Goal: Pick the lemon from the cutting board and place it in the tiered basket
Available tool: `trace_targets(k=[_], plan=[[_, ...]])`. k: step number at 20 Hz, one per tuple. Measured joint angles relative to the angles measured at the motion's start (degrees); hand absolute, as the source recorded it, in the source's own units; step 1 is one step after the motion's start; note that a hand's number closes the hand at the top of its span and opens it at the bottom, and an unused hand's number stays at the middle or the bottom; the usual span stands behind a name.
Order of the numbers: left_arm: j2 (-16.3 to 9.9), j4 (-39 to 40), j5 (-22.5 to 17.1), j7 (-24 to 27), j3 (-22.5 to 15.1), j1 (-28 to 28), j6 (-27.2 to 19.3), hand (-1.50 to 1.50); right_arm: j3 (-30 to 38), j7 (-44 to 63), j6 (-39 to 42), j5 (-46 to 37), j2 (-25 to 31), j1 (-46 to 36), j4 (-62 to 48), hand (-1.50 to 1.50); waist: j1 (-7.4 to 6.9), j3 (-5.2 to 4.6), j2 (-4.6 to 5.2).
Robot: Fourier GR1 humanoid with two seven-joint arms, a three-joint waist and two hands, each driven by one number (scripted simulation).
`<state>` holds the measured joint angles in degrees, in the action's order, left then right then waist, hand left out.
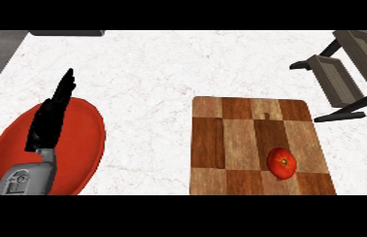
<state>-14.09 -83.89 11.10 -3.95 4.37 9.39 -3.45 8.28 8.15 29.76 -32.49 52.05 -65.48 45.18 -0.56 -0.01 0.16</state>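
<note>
A round red-orange fruit (pixel 282 163), looking more like a tomato than a lemon, lies on the lower right part of the checkered wooden cutting board (pixel 237 139). The dark grey tiered basket (pixel 337 78) stands at the right edge of the counter, partly cut off by the view. My left hand (pixel 50 115) is at the left, fingers straight and pointing up, over a red plate (pixel 82 139). It holds nothing and is far from the fruit. My right hand does not show in the view.
The white marbled counter (pixel 165 71) stretches between the plate and the board. A dark object (pixel 66 32) sits at the far top left edge.
</note>
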Motion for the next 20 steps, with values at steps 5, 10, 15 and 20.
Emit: trace_targets(k=[5, 10, 15, 20], plan=[[-0.2, 1.0, -0.3, 0.7, 0.7, -0.3, 0.5, 0.0, 4.7, 0.3, -2.9, 2.7, -1.3, -0.1, -1.7, -1.5, 0.02, 0.01, 0.0], [0.4, 0.2, 0.4, 0.3, 0.3, -0.6, 0.0, 0.0, 8.8, 1.4, -6.5, 4.9, -1.1, -1.8, -1.9, -1.5, 0.04, 0.01, -0.1], [-0.6, -0.2, -0.5, 0.4, 1.5, -0.9, 1.2, 0.0, 12.5, 2.6, -7.3, 6.2, 3.4, -4.0, -3.6, -1.5, -0.03, -0.02, -0.07], [0.2, -0.6, 0.0, -0.4, 1.0, -0.5, 0.7, 0.0, 16.7, 6.2, -2.3, 8.9, 10.3, -4.9, -7.5, -1.5, 0.38, -0.02, -0.11]])
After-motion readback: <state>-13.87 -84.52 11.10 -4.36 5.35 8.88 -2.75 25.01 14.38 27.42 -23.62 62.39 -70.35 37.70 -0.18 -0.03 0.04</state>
